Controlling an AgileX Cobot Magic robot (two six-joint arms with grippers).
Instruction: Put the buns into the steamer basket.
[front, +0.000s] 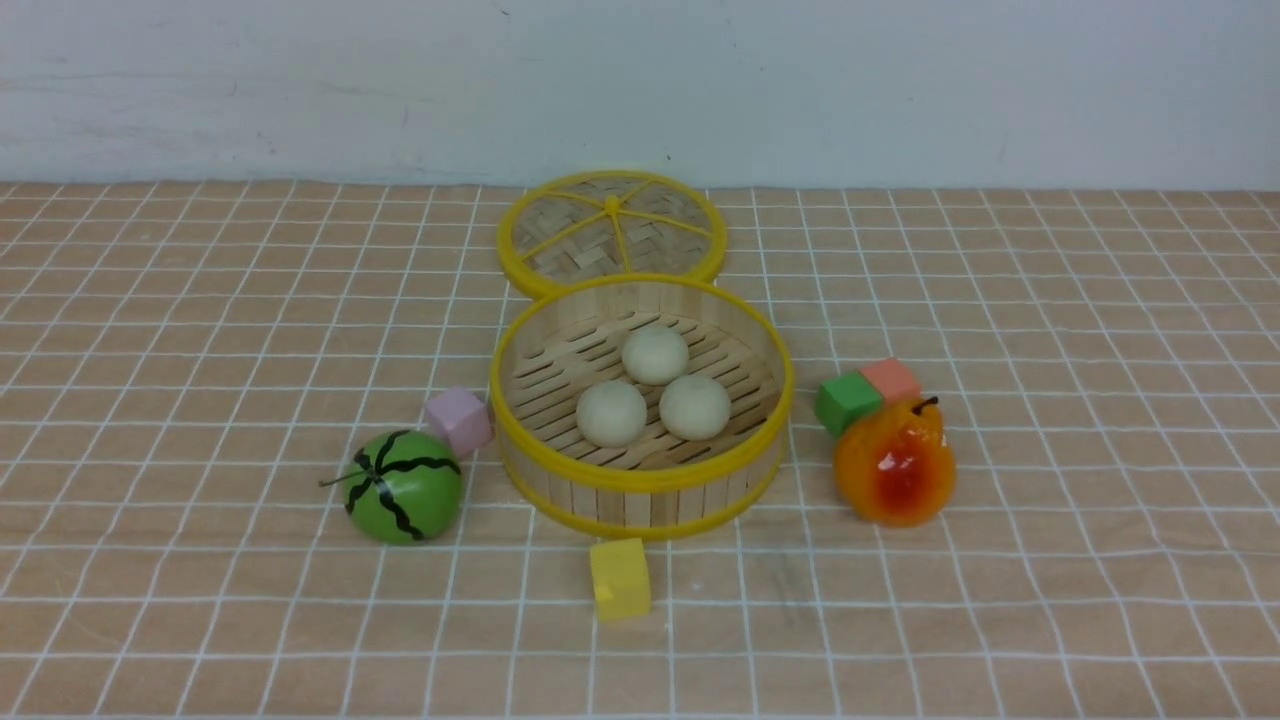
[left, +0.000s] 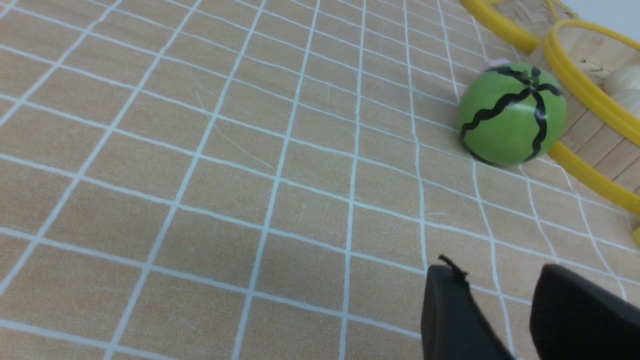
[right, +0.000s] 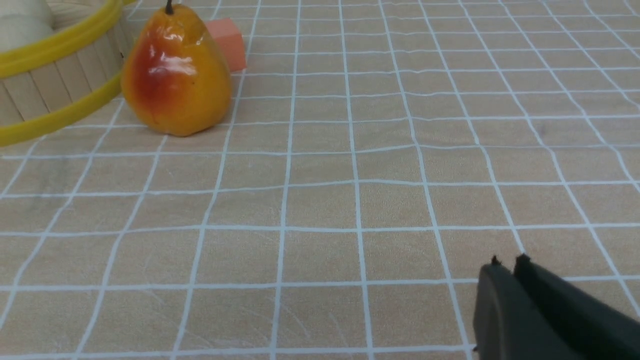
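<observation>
With all three buns (front: 655, 390) in the steamer basket (front: 640, 480), left pincer (left: 500, 300) apart and right pincer (right: 510, 280) nearly together, only a careless sweep could topple the pear (right: 175, 75).

The desk (front: 200, 300), under a tan cloth with a white grid, carries the steamer basket (front: 640, 490) at the middle and its woven lid (front: 611, 232) just beyond. To the left lie a toy watermelon (front: 403, 487) and pink cube (front: 458, 420); nearer, a yellow cube (front: 620, 579); to the right, a pear (front: 895, 465), green cube (front: 847, 402) and salmon cube (front: 890, 378).
</observation>
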